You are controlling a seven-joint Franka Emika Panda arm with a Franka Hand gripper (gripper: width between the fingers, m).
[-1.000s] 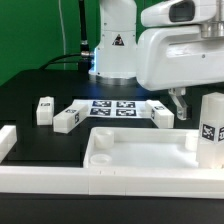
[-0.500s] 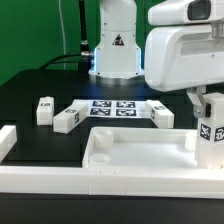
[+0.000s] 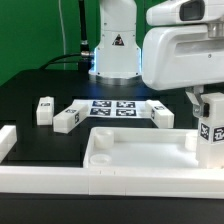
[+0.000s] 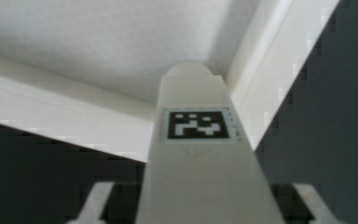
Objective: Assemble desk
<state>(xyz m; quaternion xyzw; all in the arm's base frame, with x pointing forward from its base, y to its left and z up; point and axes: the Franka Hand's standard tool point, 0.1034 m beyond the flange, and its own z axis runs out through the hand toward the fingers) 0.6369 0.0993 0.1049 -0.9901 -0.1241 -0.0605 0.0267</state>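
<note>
1. Black table, carrying everything; green backdrop behind it.
2. White arm, filling the upper part of the exterior view's right, with its base at the back near the middle.
3. Tabletop, lying open side up at the front of the table, raised rims all round, running off the exterior view's right edge.
4. Border rail, long and white, just in front of the tabletop.
5. Marker board, flat on the table behind the tabletop, near the middle.
6. Upright leg, standing at the tabletop's near corner on the exterior view's right, under the arm's wrist; seen end-on in the wrist view, pointing into the meeting of two rims.
7. Three loose legs, lying on the table: two side by side off one end of the marker board, one off the other end.
8. Gripper, straddling the upright leg near its top.
9. Fingers, one on each side of that leg and very close; pressing or just clear, cannot tell.
10. Square marker on the upright leg's face.
</note>
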